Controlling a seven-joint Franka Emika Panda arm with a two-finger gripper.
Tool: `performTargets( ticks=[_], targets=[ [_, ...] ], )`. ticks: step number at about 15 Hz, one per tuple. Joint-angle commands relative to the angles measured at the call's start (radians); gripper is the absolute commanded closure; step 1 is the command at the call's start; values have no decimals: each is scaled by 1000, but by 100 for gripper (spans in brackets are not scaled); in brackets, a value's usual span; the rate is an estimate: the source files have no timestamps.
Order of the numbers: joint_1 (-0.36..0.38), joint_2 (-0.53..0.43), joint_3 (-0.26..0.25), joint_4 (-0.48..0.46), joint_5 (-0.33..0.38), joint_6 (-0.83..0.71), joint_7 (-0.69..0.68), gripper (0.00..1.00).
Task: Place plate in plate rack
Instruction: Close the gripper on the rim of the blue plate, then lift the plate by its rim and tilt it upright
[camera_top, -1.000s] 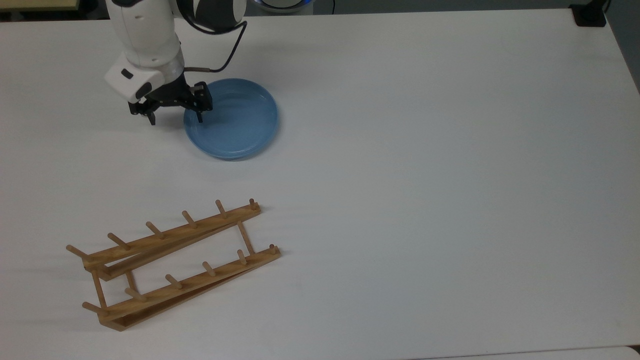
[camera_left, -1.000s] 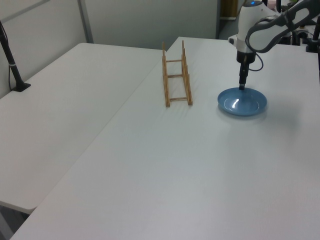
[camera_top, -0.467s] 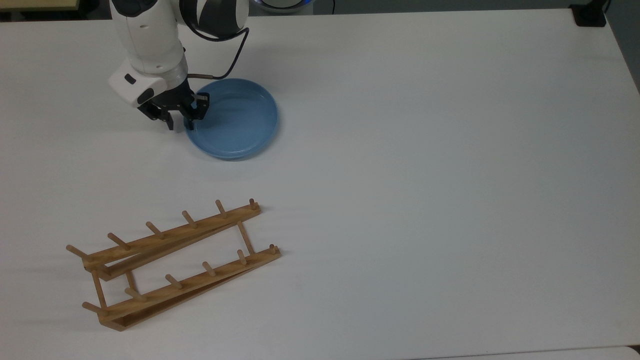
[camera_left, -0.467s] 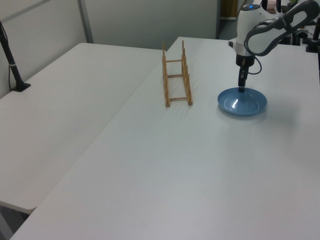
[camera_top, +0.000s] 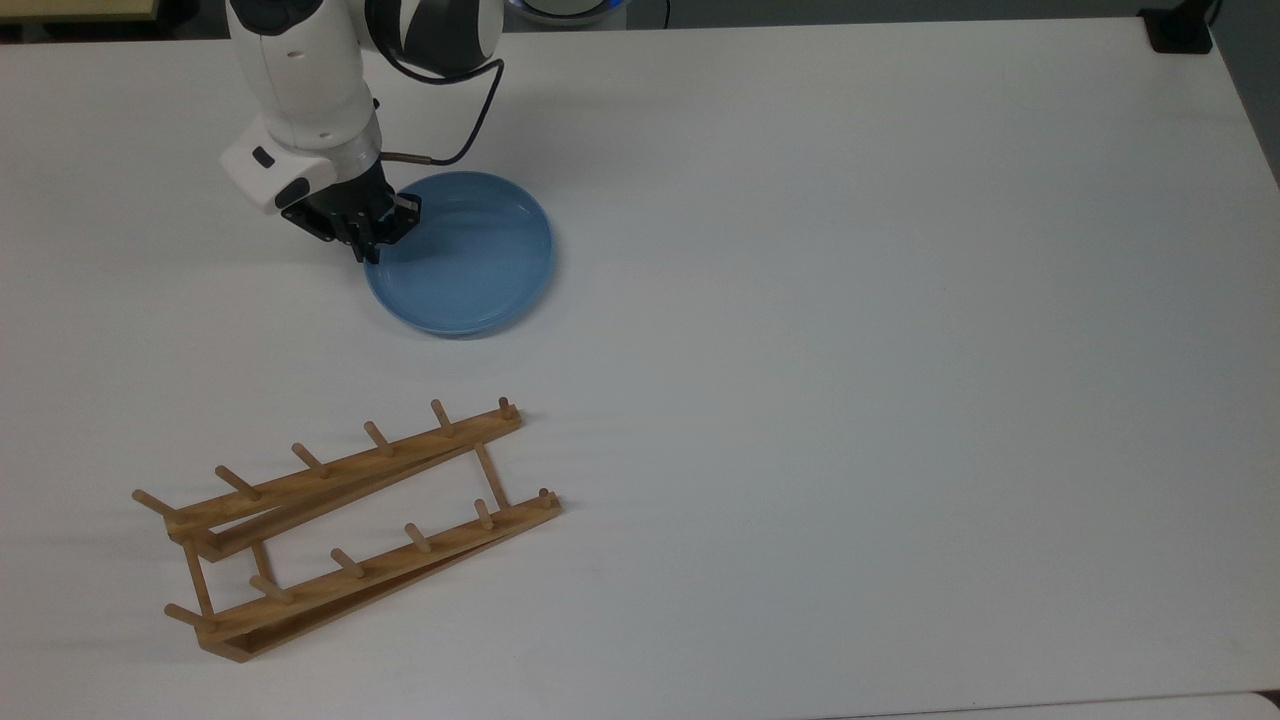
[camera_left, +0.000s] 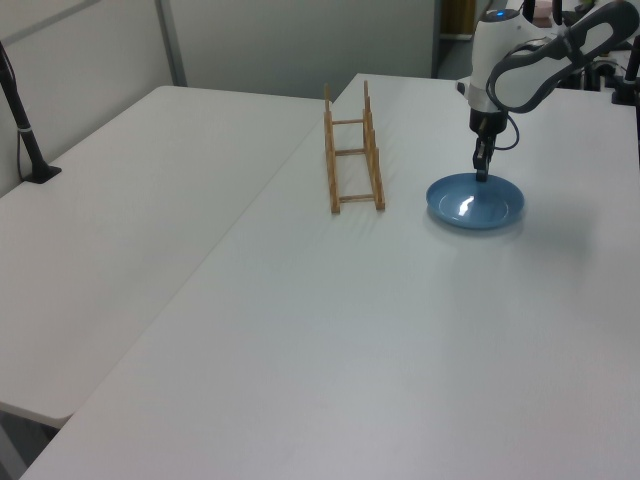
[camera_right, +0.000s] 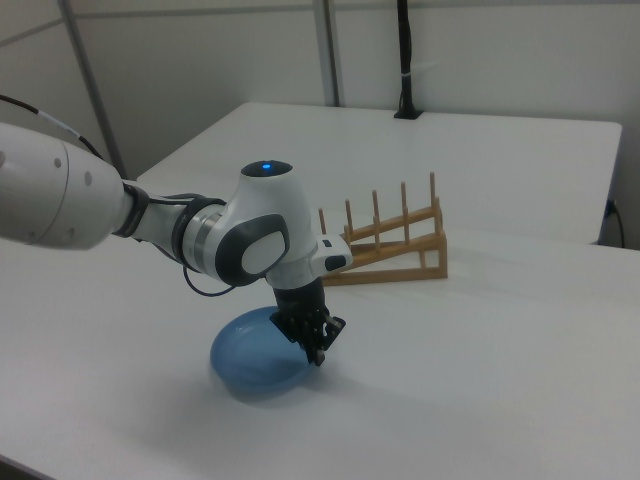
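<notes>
White surface (camera_top: 850, 350) is carrying the wooden plate rack (camera_top: 345, 530) near the top view's lower left, well apart from the light-blue plate (camera_top: 470, 262), whose rim the end effector (camera_top: 372, 248) is gripping with closed fingers.

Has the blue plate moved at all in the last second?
Yes. In the top view the plate has shifted slightly down toward the plate rack, gripped at its rim by the end effector; the rack stayed put.
</notes>
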Motion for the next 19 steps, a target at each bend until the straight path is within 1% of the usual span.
performTargets(
  ticks=[1, 5, 7, 9, 12, 15, 16, 18, 19],
  targets=[
    [20, 0, -5, 9, -12, 13, 32, 100],
    [15, -84, -5, 59, -4, -32, 26, 100],
    [11, -107, -4, 116, 0, -102, 26, 100],
    [6, -117, -4, 194, 2, -161, 27, 100],
    [-6, -120, -5, 291, 14, -182, 32, 100],
    [-25, -111, -5, 407, 19, -140, 32, 100],
    [-26, -109, -7, 423, 7, -95, 32, 100],
    [-25, -106, -8, 423, -6, 29, 32, 100],
    [-23, -100, -8, 423, -27, 70, 37, 100]
  ],
)
